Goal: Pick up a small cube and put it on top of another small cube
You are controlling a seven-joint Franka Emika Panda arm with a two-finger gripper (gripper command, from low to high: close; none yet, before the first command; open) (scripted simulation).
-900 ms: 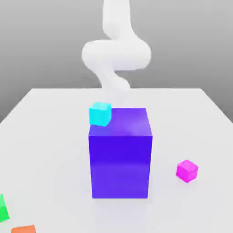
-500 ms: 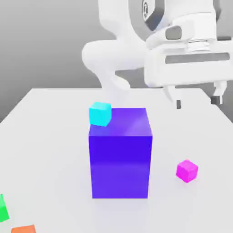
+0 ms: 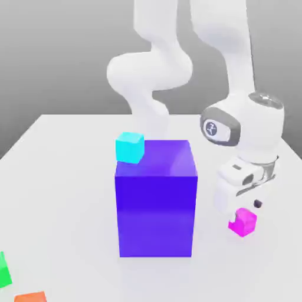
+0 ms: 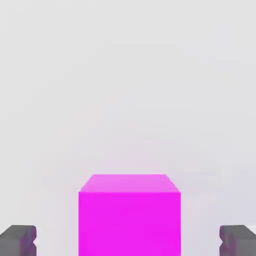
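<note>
Pincer (image 4: 128, 242) spread apart, straddling the pink cube (image 4: 129, 215) on the bench (image 3: 71, 177); best to centre it before squeezing evenly.

table (image 3: 65, 171): bears all items | large block (image 3: 156, 206): centre of table | second small cube (image 3: 130, 147): at block's upper rear corner, exterior view's left; on or behind it, cannot tell | small cube (image 3: 242, 222): on table, exterior view's right of block, apart from it | gripper (image 3: 246, 207): directly over small cube, fingers (image 4: 18, 240) apart, either side of it, not touching | two further cubes (image 3: 5, 270): table's near edge, exterior view's left
</note>
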